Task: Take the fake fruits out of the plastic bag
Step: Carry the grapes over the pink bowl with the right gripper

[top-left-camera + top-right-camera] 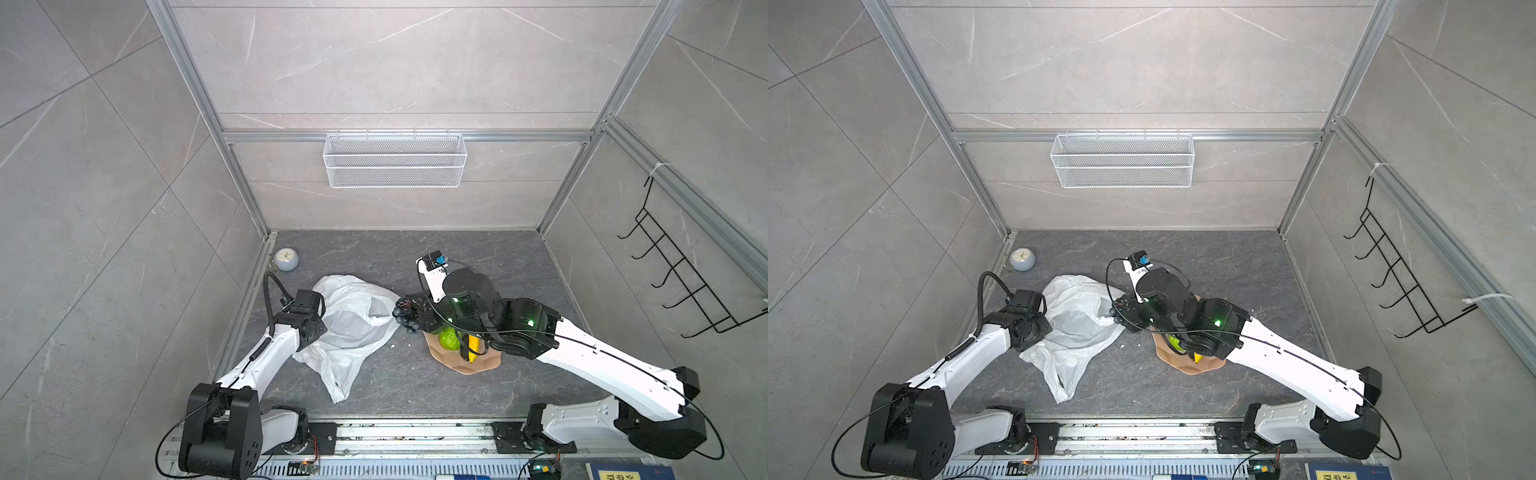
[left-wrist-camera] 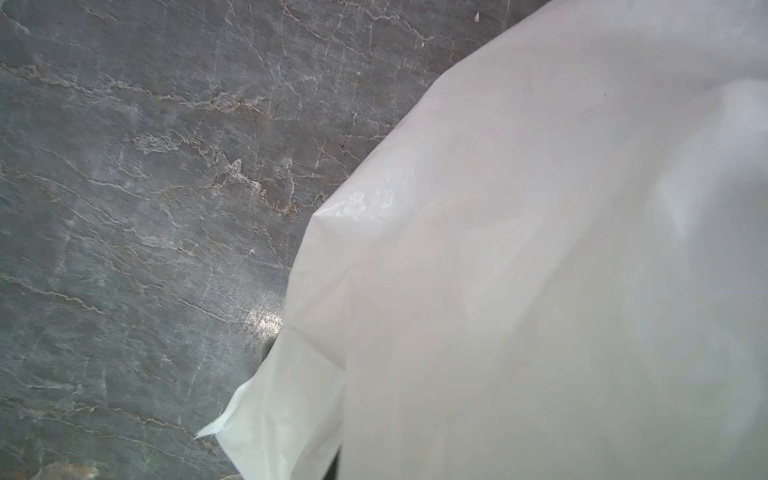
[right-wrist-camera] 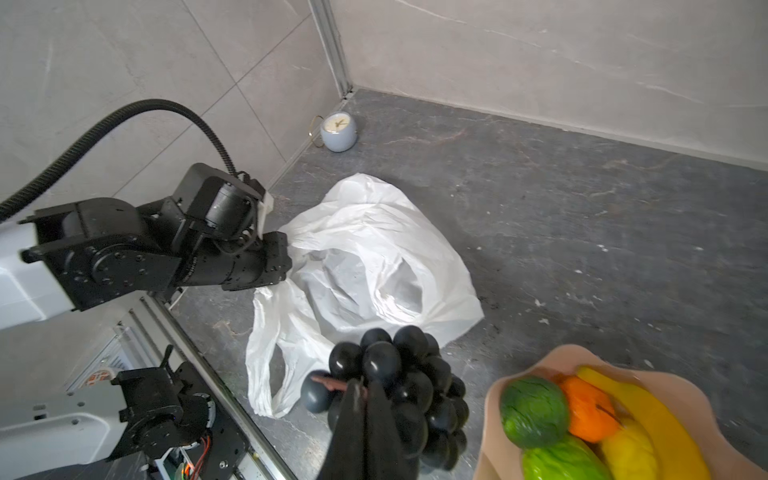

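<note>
The white plastic bag [image 1: 353, 320] [image 1: 1075, 328] [image 3: 374, 257] lies crumpled on the dark floor, its mouth gaping and nothing showing inside. My left gripper [image 1: 319, 329] [image 3: 286, 266] is shut on the bag's rim. The bag [image 2: 540, 270] covers its jaws in the left wrist view. My right gripper [image 3: 365, 384] is shut on the stem of the black grape bunch [image 3: 411, 374] [image 1: 405, 316], held off the floor between bag and pink plate [image 3: 494, 399] [image 1: 465, 365]. On the plate lie a dark green oval [image 3: 534, 411], orange [image 3: 588, 407], banana [image 3: 648, 415], bumpy yellow fruit [image 3: 627, 453] and bright green one [image 3: 561, 463].
A small round clock [image 1: 286, 259] [image 3: 338, 131] stands in the far left corner. A white wire basket [image 1: 395, 160] hangs on the back wall and a black hook rack [image 1: 681, 274] on the right wall. The arms' metal rail [image 1: 415, 432] runs along the front edge.
</note>
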`<state>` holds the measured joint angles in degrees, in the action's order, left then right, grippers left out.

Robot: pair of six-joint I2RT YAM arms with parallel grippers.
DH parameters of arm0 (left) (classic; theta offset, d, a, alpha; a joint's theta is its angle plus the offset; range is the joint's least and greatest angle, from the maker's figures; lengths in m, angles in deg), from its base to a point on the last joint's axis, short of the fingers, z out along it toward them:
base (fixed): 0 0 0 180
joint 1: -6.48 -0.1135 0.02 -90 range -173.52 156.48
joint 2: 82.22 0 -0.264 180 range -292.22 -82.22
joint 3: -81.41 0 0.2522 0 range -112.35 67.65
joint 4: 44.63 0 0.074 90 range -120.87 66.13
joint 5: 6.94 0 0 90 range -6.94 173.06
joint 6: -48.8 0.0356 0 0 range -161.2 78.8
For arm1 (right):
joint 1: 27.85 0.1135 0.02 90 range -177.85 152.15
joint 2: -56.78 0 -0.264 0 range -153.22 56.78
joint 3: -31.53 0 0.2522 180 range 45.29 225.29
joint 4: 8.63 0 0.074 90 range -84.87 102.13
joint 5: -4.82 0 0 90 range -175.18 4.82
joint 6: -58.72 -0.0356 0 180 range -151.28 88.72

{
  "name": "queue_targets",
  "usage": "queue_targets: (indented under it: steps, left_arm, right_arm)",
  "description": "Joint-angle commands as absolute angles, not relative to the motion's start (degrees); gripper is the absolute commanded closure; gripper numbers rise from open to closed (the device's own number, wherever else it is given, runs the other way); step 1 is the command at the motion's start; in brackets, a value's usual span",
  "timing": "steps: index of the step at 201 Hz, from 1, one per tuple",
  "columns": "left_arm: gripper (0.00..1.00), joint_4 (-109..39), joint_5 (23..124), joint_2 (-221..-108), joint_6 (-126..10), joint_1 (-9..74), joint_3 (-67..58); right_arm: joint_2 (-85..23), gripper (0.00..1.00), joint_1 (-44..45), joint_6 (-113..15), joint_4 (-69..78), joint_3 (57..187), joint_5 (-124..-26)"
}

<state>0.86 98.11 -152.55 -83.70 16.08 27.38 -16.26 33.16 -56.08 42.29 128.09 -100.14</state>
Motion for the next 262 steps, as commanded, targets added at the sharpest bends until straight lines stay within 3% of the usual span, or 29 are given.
queue_targets:
  steps: [1,80,149,262]
  left_arm:
    - [0.96,1.6,99.5,-150.5,-84.5,16.0,26.0]
    - [0.95,0.1,98.1,-148.9,-83.3,16.0,27.8]
    - [0.95,-1.1,97.3,-149.5,-83.0,16.0,28.9]
    - [0.95,-1.4,96.1,-149.7,-82.4,16.0,29.6]
  right_arm:
    - [-12.4,1.0,33.2,-58.1,47.4,128.5,-106.9]
    - [-3.8,1.0,33.0,-63.3,61.9,127.3,-114.3]
    - [1.1,1.0,33.1,-67.6,63.7,120.7,-111.6]
    - [-7.3,1.0,33.1,-67.9,56.2,117.6,-110.3]
